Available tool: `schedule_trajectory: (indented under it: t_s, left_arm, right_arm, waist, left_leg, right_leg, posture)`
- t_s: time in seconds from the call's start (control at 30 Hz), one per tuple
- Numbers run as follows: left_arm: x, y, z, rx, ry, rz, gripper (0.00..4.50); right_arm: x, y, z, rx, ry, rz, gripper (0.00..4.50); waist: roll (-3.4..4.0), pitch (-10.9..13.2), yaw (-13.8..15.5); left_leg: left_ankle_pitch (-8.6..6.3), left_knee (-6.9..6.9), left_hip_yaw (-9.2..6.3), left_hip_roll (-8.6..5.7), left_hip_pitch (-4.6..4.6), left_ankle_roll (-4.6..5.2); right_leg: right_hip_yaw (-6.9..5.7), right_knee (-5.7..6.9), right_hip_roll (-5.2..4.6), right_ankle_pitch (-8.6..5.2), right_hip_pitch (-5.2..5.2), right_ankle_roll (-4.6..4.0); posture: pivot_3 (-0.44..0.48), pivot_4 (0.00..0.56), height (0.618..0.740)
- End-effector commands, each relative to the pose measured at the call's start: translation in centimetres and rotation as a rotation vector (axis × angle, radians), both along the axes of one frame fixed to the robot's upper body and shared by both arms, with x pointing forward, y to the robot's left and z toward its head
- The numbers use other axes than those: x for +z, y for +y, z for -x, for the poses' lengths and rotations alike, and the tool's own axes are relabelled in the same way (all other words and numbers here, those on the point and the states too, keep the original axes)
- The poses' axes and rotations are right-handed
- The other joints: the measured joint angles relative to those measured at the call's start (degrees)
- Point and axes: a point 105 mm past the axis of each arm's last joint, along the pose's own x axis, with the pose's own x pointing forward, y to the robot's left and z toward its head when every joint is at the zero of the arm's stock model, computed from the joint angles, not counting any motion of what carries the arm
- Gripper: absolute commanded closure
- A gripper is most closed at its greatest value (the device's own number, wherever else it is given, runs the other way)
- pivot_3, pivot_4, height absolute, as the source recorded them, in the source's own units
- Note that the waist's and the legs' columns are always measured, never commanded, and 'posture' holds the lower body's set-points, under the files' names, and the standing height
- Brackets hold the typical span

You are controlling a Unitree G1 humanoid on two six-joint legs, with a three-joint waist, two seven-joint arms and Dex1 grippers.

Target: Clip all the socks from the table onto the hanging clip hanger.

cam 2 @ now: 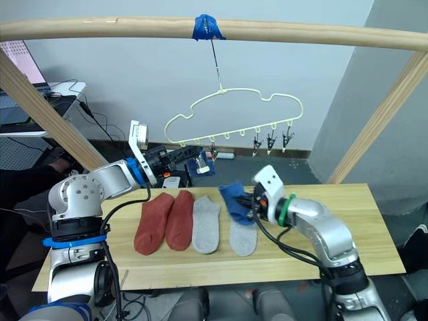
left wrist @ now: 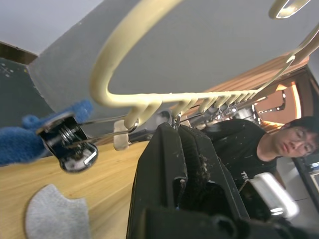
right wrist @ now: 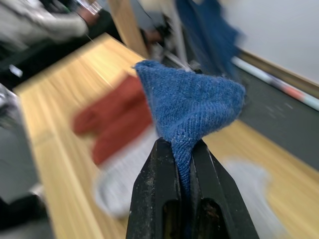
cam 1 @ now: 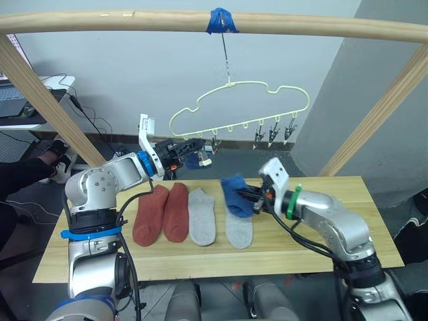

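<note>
The right gripper (right wrist: 182, 149) pinches a soft, limp blue sock (right wrist: 192, 99) by its edge, below the hanger (cam 1: 241, 107); the left gripper is closed up by the hanger's clips.

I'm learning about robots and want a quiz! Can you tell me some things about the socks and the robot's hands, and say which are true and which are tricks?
1. The right gripper pinches a blue sock. True.
2. Two red socks lie on the table. True.
3. Every clip on the clip hanger already holds a sock. False: the three clips at its right end hang bare.
4. The grey socks hang from the hanger. False: both lie flat on the table beside the red ones.
5. The left gripper is up by the hanger's clips. True.
</note>
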Motion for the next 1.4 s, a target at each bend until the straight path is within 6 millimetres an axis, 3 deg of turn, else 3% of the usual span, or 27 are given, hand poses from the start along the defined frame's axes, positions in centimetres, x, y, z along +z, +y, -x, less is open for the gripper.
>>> schedule_trajectory:
  t_s: [0.03, 0.37, 0.63, 0.9, 1.17, 1.4]
  left_arm:
    - [0.7, -0.3, 0.2, -0.014, -0.023, -0.004, 4.5]
    - [1.0, -0.6, 0.5, -0.018, -0.042, 0.015, 4.5]
    - [0.7, -0.6, 0.7, -0.013, -0.042, 0.011, 4.5]
    - [1.1, -0.5, 0.7, -0.012, -0.064, 0.008, 4.5]
    - [0.7, -0.3, 1.2, -0.016, -0.141, -0.077, 4.5]
    - [1.2, 0.2, 1.0, 0.004, -0.157, -0.061, 2.47]
  right_arm:
    - [0.9, 0.8, -0.3, 0.006, -0.025, -0.016, 4.46]
    - [2.1, 3.0, -1.3, 0.042, -0.047, -0.061, 4.46]
    - [3.7, 3.7, -2.2, 0.037, -0.065, -0.105, 4.46]
    - [3.3, 4.1, -2.7, 0.032, -0.071, -0.083, 4.46]
    - [4.5, 4.0, -3.7, -0.004, -0.103, -0.115, 4.46]
    - [4.4, 4.2, -3.6, -0.003, -0.102, -0.115, 4.5]
  waist:
    - [0.0, 0.0, 0.09]
    - [0.0, 0.0, 0.47]
    - [0.0, 0.0, 1.15]
    - [0.0, 0.0, 1.2]
    - [0.0, 0.0, 1.22]
    - [0.0, 0.0, 1.32]
  left_leg:
    - [0.0, 0.0, 0.0, 0.0, -0.04, 0.0]
    - [0.0, -0.08, 0.0, 0.01, -0.23, -0.01]
    - [0.0, -0.08, 0.0, 0.0, -0.25, -0.01]
    - [0.0, -0.07, -0.01, 0.0, -0.26, -0.01]
    - [0.0, -0.08, 0.0, 0.01, -0.27, -0.01]
    - [0.0, -0.08, 0.0, 0.01, -0.29, -0.01]
  right_leg:
    - [-0.01, -0.04, -0.01, 0.0, -0.02, 0.0]
    - [-0.03, -0.07, -0.03, 0.0, -0.23, 0.0]
    - [-0.04, -0.09, -0.03, 0.0, -0.24, 0.0]
    - [-0.04, -0.09, -0.03, 0.0, -0.25, -0.01]
    - [-0.04, -0.08, -0.03, 0.13, -0.27, -0.22]
    - [-0.05, -0.09, -0.04, 0.13, -0.28, -0.23]
  posture:
    - [-0.004, 0.179, 0.74]
    - [0.015, 0.17, 0.74]
    - [0.014, 0.163, 0.74]
    - [0.025, 0.157, 0.74]
    - [0.027, 0.154, 0.74]
    - [0.03, 0.153, 0.74]
